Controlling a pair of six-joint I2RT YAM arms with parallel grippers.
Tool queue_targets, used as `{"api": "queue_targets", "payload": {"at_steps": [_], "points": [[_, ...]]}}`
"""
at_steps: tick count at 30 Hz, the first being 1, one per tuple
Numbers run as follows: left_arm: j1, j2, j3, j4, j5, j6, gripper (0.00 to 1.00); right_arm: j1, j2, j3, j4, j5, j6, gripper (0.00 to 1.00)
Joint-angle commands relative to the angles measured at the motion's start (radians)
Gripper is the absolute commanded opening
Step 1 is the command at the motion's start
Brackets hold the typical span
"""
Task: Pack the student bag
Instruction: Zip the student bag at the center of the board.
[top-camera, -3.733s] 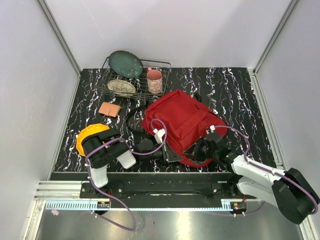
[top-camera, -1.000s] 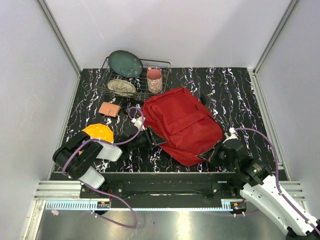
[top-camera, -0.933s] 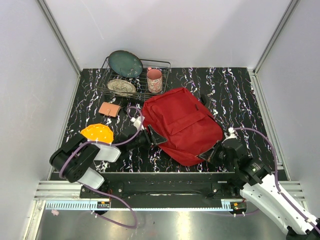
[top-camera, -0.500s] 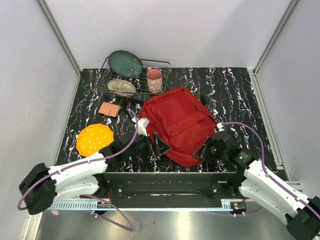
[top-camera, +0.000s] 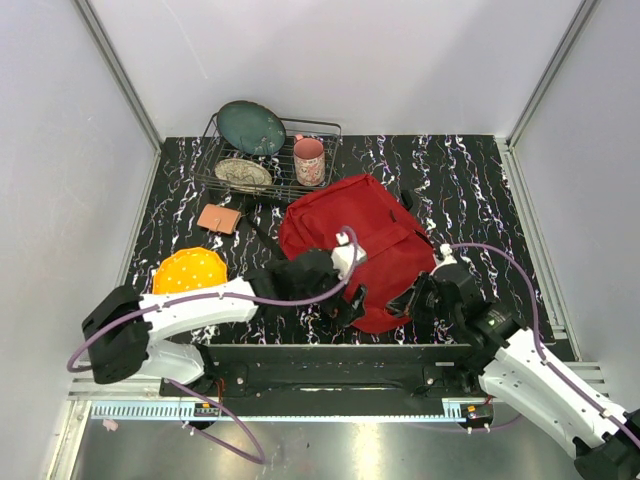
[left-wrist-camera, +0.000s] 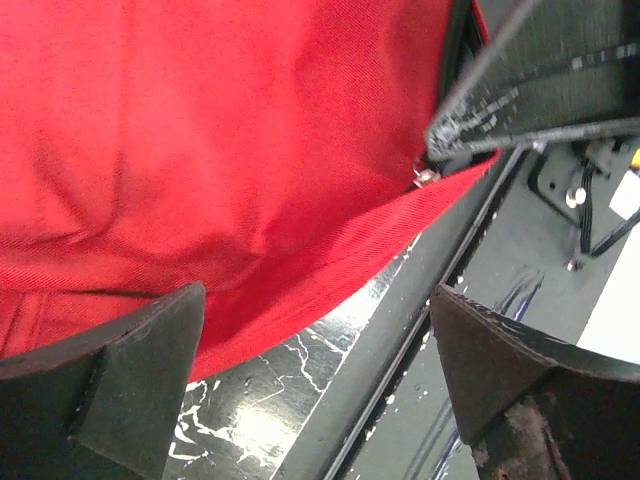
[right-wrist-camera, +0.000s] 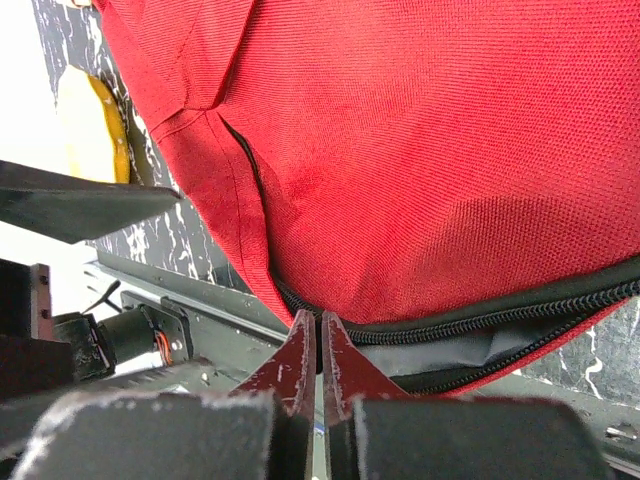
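Observation:
The student bag (top-camera: 365, 235), a big dark-red backpack, lies flat in the middle of the table. Its near-edge zip (right-wrist-camera: 520, 325) gapes a little and shows grey lining. My right gripper (top-camera: 413, 300) is shut at that zip's end, on the zip pull (left-wrist-camera: 425, 177), at the bag's near corner (right-wrist-camera: 318, 322). My left gripper (top-camera: 346, 303) hovers open just left of it over the bag's near edge (left-wrist-camera: 315, 300). Its fingers (left-wrist-camera: 130, 370) are spread wide with only red fabric (left-wrist-camera: 200, 130) and table edge between them.
An orange plate (top-camera: 190, 273) lies at the near left, with a brown wallet (top-camera: 218, 218) behind it. A wire rack (top-camera: 280, 182) at the back left holds a green plate (top-camera: 250, 127), a patterned plate (top-camera: 243, 172) and a pink mug (top-camera: 309, 160). The table's front rail (left-wrist-camera: 420, 300) runs right under both grippers.
My left gripper has opened, let go at the bag's left side and swung right to the near edge. The right gripper stays shut on the zip.

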Motion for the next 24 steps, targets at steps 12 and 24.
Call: {"api": "queue_targets", "payload": {"at_steps": [12, 24], "points": [[-0.070, 0.217, 0.146, 0.051, 0.058, 0.197, 0.99, 0.005, -0.037, 0.033, -0.006, 0.024, 0.009, 0.00], [-0.097, 0.278, 0.145, 0.039, 0.080, 0.160, 0.20, 0.005, -0.074, 0.035, -0.073, 0.099, 0.026, 0.00]]}}
